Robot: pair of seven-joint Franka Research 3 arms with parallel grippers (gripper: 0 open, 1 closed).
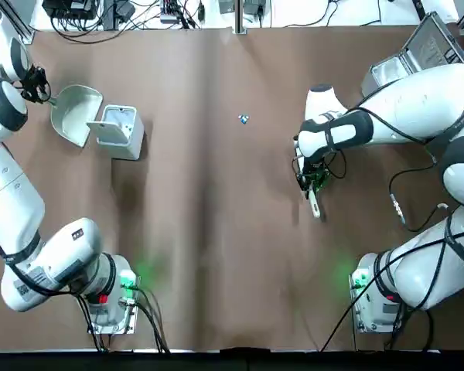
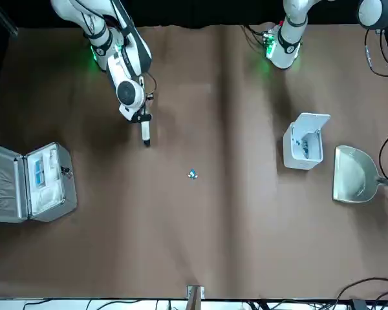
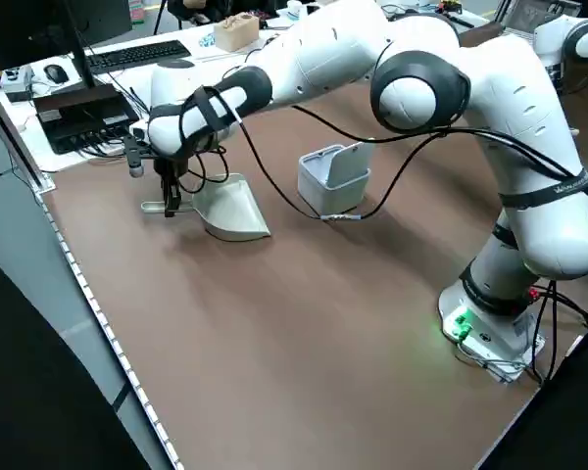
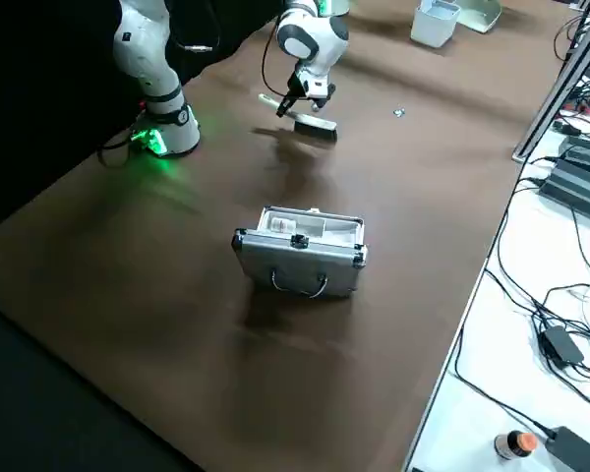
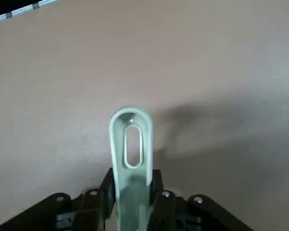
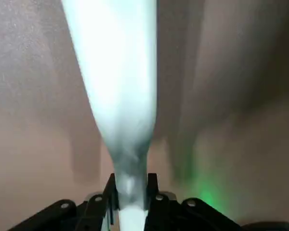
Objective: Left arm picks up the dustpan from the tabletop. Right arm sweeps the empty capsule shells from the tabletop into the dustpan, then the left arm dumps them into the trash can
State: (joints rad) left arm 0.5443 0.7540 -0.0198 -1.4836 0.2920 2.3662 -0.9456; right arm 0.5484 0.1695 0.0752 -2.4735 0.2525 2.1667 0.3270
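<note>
The pale dustpan (image 1: 76, 113) lies at the far left of the tabletop (image 1: 216, 232), mouth toward the trash can (image 1: 120, 130). My left gripper (image 1: 35, 83) is shut on its thin handle (image 5: 131, 147), low over the table (image 3: 167, 191). The grey trash can (image 2: 304, 143) stands open with small blue-and-white shells inside. One empty capsule shell (image 1: 243, 118) lies alone mid-table, also seen in the front view (image 2: 193, 174). My right gripper (image 1: 312, 181) is shut on a slim white brush (image 1: 315, 205), right of the shell; the brush (image 6: 113, 72) fills the right wrist view.
An open silver metal case (image 1: 417, 54) sits at the back right corner (image 2: 32, 181). Both arm bases (image 1: 112, 297) stand at the near edge with green lights. Cables and a keyboard (image 3: 137, 54) lie past the table's edges. Bare brown surface spans the middle.
</note>
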